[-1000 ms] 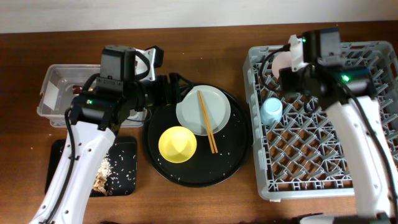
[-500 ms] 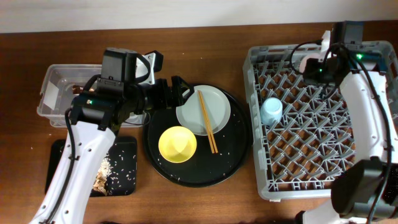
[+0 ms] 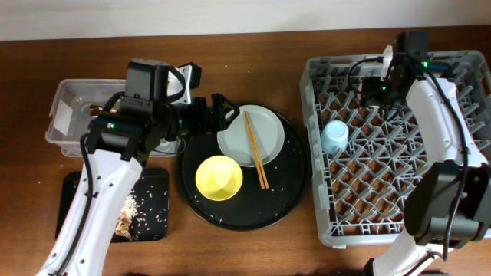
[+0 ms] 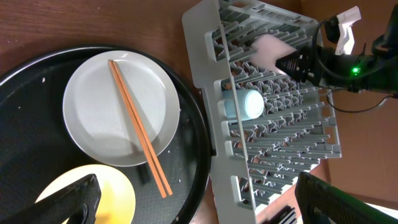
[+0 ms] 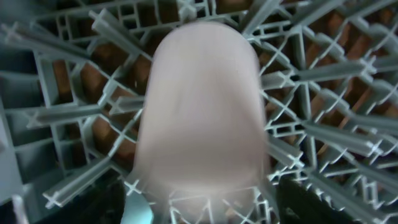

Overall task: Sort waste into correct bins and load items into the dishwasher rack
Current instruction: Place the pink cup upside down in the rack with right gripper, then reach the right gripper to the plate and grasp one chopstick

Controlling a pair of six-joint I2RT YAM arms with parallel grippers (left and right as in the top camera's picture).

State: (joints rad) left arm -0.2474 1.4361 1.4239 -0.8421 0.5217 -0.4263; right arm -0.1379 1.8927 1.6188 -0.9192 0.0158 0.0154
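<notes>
Filling the right side, the grey rack (image 3: 399, 192) stands beside the white plate (image 3: 234, 142), where your left gripper (image 3: 219, 113) hangs wide open and empty. At the far edge of the rack your right gripper (image 4: 293, 62) meets the pale pink cup (image 5: 202, 106); whether its fingers clamp it, you cannot tell.

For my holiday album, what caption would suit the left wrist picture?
A white plate with wooden chopsticks and a yellow bowl on a round black tray beside the grey dishwasher rack.

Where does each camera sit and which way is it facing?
Overhead: above the table, straight down; left arm and right arm show.
Left wrist: on the left arm, facing over the plate toward the rack; its fingers frame the bottom.
Right wrist: close above the pink cup; almost no robot shows.
Both wrist views share the pink cup.
</notes>
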